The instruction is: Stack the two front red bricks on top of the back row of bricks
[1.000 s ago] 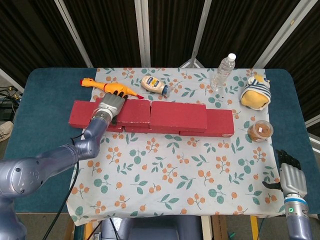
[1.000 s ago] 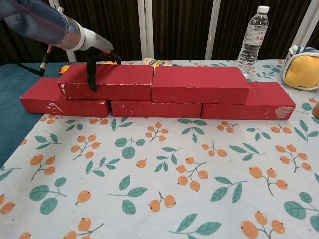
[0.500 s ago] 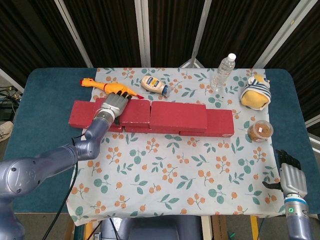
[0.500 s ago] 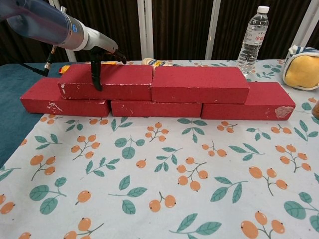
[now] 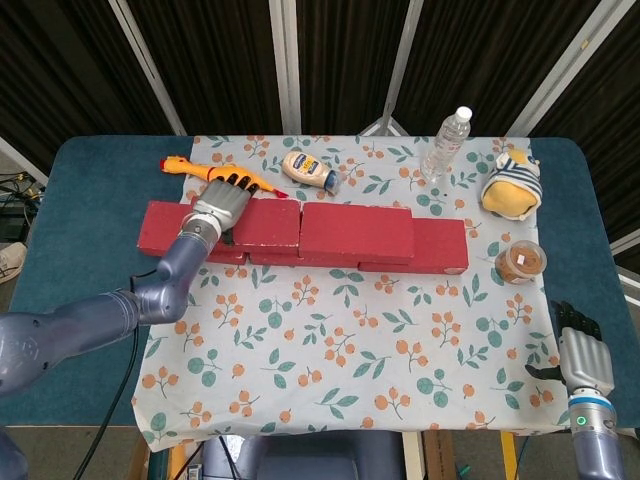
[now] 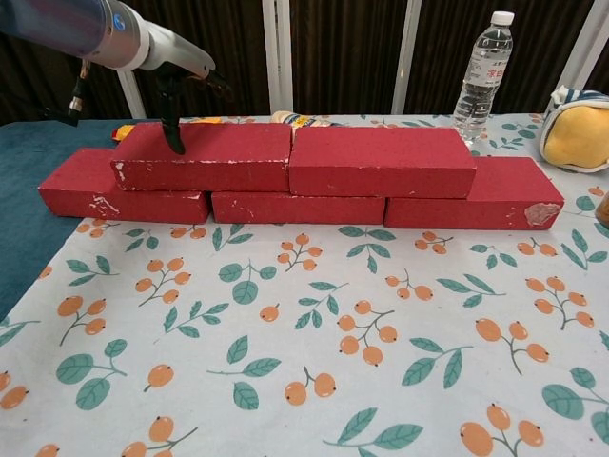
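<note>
Hovering just above the upper left red brick [image 6: 205,155], the left hand [image 5: 220,207] has its fingers spread and holds nothing, one dark fingertip [image 6: 175,143] pointing down at the brick's front top edge. Directly to that hand's right the second upper brick [image 6: 381,160] sits end to end with the first, both resting on the bottom row of bricks [image 6: 295,206], while the rubber chicken [image 5: 200,171] lies just beyond the hand. Far off at the table's near right corner, the right hand [image 5: 577,355] holds nothing, fingers loosely apart.
</note>
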`<state>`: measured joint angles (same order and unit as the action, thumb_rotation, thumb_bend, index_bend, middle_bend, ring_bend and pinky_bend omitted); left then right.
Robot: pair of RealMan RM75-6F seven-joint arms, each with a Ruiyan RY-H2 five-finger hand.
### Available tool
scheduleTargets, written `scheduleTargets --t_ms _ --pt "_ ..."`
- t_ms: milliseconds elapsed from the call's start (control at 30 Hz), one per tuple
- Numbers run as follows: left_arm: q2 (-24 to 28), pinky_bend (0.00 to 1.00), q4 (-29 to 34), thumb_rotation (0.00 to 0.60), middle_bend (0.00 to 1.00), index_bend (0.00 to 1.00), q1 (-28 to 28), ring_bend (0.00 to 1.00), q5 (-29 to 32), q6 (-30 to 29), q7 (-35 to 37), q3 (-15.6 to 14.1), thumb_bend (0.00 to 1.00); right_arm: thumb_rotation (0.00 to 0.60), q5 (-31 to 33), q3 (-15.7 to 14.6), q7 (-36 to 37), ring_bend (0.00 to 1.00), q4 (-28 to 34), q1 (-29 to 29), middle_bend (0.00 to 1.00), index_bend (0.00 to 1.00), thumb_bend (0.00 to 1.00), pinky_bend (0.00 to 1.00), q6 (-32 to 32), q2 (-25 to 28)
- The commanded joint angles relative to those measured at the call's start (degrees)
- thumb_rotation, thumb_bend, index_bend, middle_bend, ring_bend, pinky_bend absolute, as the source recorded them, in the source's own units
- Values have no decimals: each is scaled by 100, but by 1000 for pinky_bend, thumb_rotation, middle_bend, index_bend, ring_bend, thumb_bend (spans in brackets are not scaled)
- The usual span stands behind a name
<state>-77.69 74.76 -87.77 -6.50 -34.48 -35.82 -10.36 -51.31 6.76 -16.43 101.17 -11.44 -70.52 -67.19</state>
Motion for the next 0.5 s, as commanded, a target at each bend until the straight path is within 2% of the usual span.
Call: scheduleTargets --t_ms 33,167,333,500 --pt "314 119 322 600 0 0 100 0 -213 -183 128 88 0 600 6 3 -2 0 8 -2 0 0 108 0 -9 -2" --pt "665 107 666 600 43 13 322 0 -495 -366 272 94 0 600 7 8 20 0 18 8 0 0 108 0 -27 8" --pt "1093 106 1045 600 94 91 672 0 -776 -581 437 18 0 600 20 16 29 0 20 14 0 0 108 0 -50 11" --pt "1421 106 1242 600 124 166 1193 0 -1295 -804 849 78 0 600 -38 10 63 0 26 25 0 0 108 0 -76 2"
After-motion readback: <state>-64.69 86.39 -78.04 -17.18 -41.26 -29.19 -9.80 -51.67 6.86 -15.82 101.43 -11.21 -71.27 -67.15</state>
